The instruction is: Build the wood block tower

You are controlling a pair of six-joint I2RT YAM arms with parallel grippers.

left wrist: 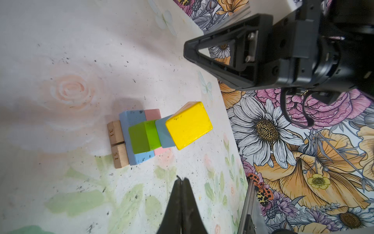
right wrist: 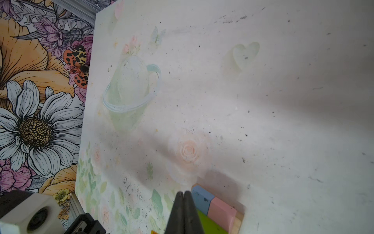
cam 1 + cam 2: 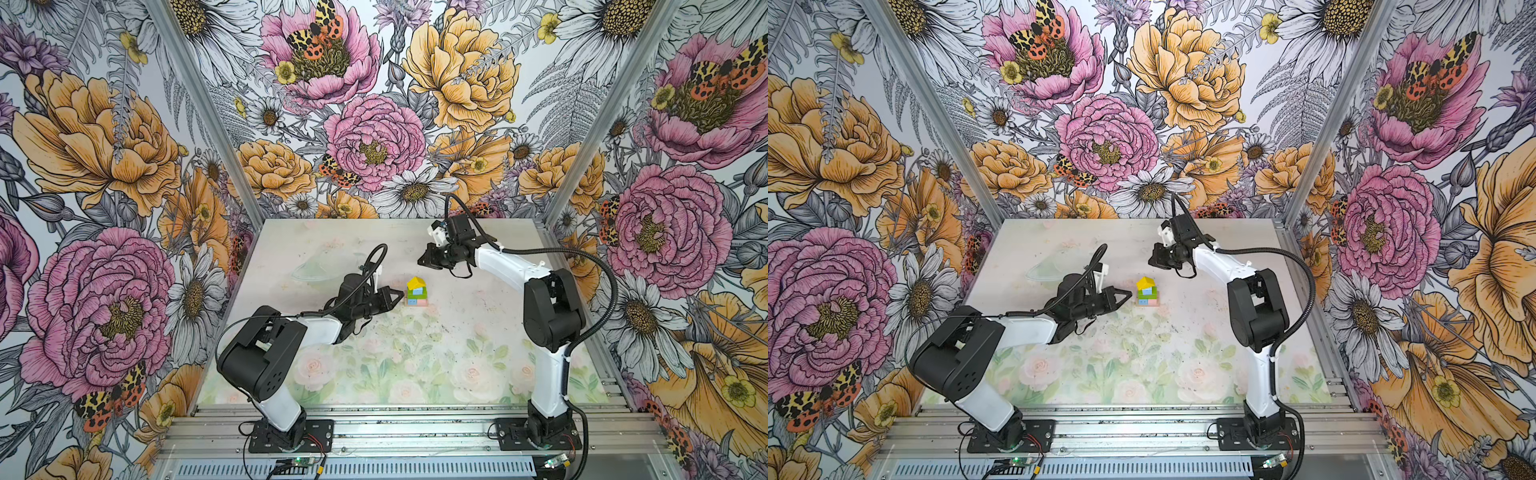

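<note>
In the left wrist view, numbers are seen stamped on the end faces of the two tan planks at the base of the tower [image 1: 141,137]. "31" is read on the first tan plank [image 1: 114,132] and "51" on the second tan plank [image 1: 119,156]. Dark marks on the light blue brick [image 2: 202,199] cannot be read.

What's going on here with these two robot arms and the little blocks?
A block tower is being built, and it looks finished. The tower stands mid-table: tan planks at the bottom, then a blue brick and a pink brick side by side, a green brick, a blue cube and a yellow roof on top. Neither gripper holds anything. The left gripper is shut, close beside the tower without touching it; the right gripper is shut too, farther back.
</note>
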